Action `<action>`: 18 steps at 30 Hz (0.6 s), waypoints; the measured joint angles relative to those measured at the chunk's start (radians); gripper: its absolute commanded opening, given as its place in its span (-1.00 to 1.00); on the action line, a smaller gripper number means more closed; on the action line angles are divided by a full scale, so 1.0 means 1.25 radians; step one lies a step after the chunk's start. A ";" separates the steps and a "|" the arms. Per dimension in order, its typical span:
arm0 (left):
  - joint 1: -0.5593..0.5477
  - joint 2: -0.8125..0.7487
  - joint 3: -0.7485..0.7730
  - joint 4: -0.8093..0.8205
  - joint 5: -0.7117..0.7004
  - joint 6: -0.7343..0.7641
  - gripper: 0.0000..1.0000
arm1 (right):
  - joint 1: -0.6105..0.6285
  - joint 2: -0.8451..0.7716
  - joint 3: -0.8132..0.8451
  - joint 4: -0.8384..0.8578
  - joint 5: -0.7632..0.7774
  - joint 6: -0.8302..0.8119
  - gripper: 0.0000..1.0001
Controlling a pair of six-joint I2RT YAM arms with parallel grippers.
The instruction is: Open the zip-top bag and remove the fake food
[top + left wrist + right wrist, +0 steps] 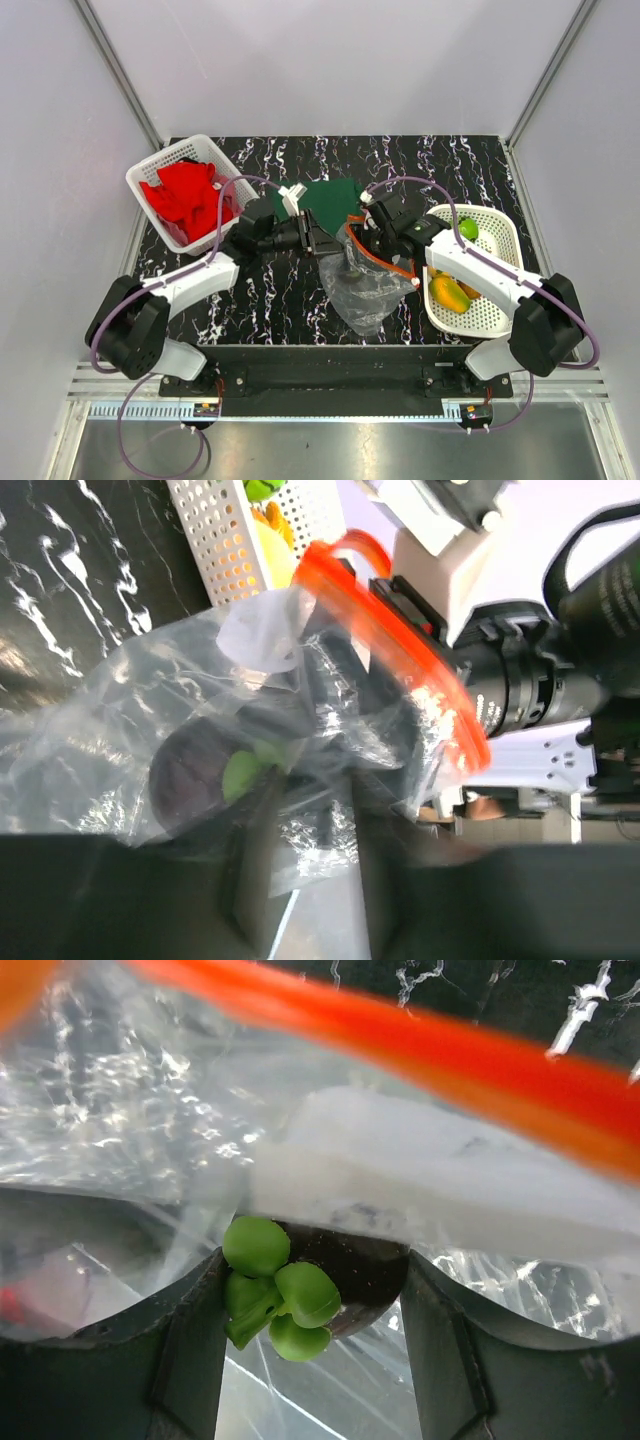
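Note:
The clear zip-top bag (362, 292) hangs crumpled between both arms, its orange-red zip strip (385, 263) open at the top. My left gripper (322, 240) is shut on the bag's plastic (320, 825) near the zip strip (400, 640). My right gripper (372, 243) reaches inside the bag. Its fingers (185, 1350) are shut on a dark purple-brown round fake fruit (355, 1270) with green leaves (275, 1290). That fruit shows through the plastic in the left wrist view (190, 765). More fake food lies in the right basket: a yellow-orange piece (450, 293) and a green one (467, 229).
A white basket (505, 240) stands at the right, close to the right arm. Another white basket (165, 158) at the back left holds a red cloth (185, 192). A flat dark green cloth (330, 198) lies behind the bag. Grey walls close in the table.

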 measured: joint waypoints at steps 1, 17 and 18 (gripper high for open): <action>-0.001 0.006 0.000 0.003 0.002 -0.008 -0.91 | 0.000 0.000 0.000 -0.003 0.002 0.000 -0.85; -0.013 -0.028 0.084 -0.298 -0.069 0.239 -1.00 | -0.003 -0.111 0.070 -0.168 0.115 -0.038 -0.86; -0.016 -0.030 0.087 -0.306 -0.070 0.249 -1.00 | -0.003 -0.112 0.081 -0.172 0.119 -0.036 -0.89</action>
